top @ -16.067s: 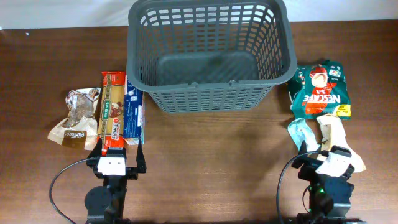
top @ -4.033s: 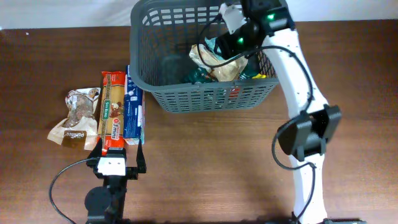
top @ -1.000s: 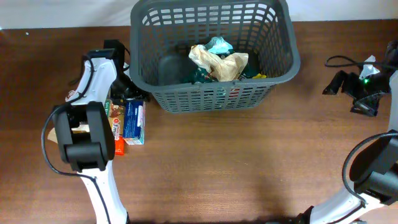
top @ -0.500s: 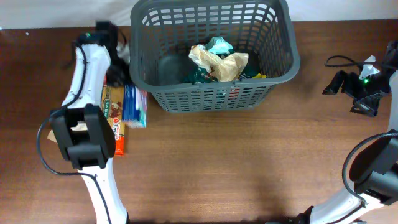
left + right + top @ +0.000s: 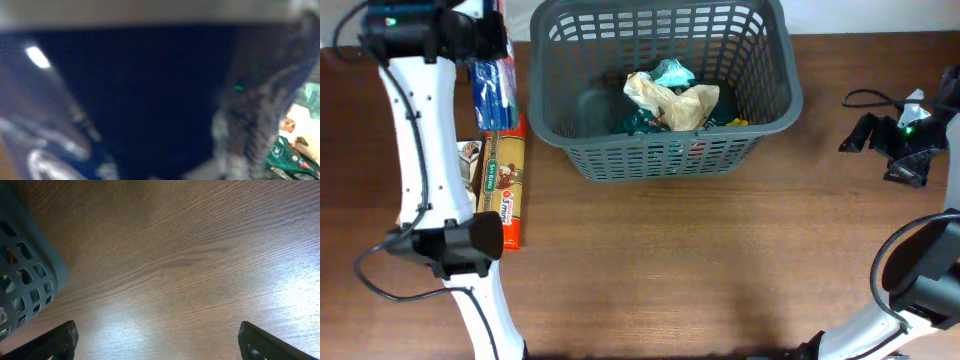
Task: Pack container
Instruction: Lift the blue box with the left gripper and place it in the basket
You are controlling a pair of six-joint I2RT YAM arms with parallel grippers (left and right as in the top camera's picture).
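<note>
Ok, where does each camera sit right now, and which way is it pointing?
Overhead: above the table, looking straight down on the basket, both arms, the left gripper holding a blue packet.
Left wrist: on the left arm, blurred and dark; its fingers can't be made out.
Right wrist: facing down at the table; the open right gripper tips at bottom.
Shared: overhead and right wrist both show the basket.

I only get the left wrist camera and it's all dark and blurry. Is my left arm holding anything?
Observer: Yes. From overhead, the left tool grips a blue packet.
Operator: Is it over the basket?
Observer: No, it hangs outside the left wall of the container.
Operator: What else needs packing?
Observer: A long pasta packet lies on the table, left of the container.
</note>
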